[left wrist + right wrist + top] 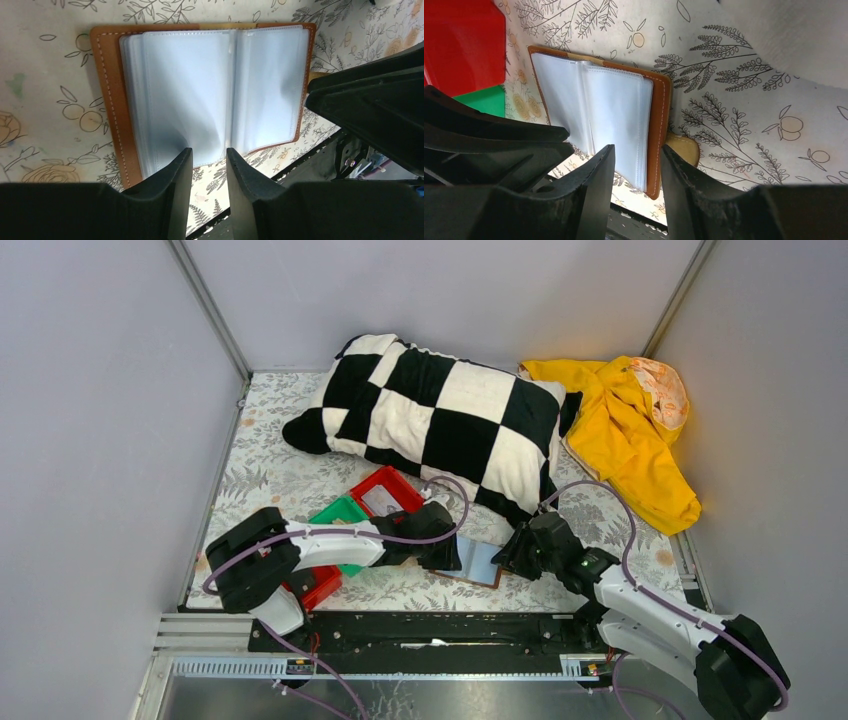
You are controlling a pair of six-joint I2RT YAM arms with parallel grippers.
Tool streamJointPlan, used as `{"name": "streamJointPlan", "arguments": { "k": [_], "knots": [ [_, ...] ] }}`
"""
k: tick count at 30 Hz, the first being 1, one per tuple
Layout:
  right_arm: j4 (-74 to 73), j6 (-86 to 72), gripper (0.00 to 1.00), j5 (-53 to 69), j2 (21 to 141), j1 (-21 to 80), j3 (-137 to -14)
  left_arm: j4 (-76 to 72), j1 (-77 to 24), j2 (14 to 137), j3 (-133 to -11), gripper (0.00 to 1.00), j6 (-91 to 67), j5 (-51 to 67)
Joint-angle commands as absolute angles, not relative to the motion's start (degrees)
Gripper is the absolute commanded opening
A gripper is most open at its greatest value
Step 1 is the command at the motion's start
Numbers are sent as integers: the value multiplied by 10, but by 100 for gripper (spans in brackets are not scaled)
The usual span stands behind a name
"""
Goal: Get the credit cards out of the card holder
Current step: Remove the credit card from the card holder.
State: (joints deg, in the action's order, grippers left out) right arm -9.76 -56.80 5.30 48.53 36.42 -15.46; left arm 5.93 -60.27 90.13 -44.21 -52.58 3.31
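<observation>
The card holder (478,562) lies open on the floral cloth near the front edge, brown cover down and pale clear sleeves up. It also shows in the left wrist view (210,95) and the right wrist view (599,110). I see no card in the sleeves that show. My left gripper (209,156) is open and empty, its tips over the near edge of the left page. My right gripper (636,152) is open, its fingers on either side of the holder's right edge without touching it. A tan clasp tab (685,148) sticks out beside that edge.
A red bin (388,490) with a pale flat thing in it and a green bin (340,512) stand left of the holder. Another red bin (320,586) is under the left arm. A checkered pillow (440,420) and a yellow garment (625,430) lie behind.
</observation>
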Motion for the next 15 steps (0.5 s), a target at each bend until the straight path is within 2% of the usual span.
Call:
{"name": "streamJointPlan", "arguments": {
  "k": [1, 15],
  "knots": [
    [-80, -570, 45, 55, 473, 368, -151, 18, -606, 924, -430, 35, -530, 46],
    [-59, -574, 46, 59, 464, 367, -145, 4, -606, 958, -426, 33, -532, 62]
  ]
}}
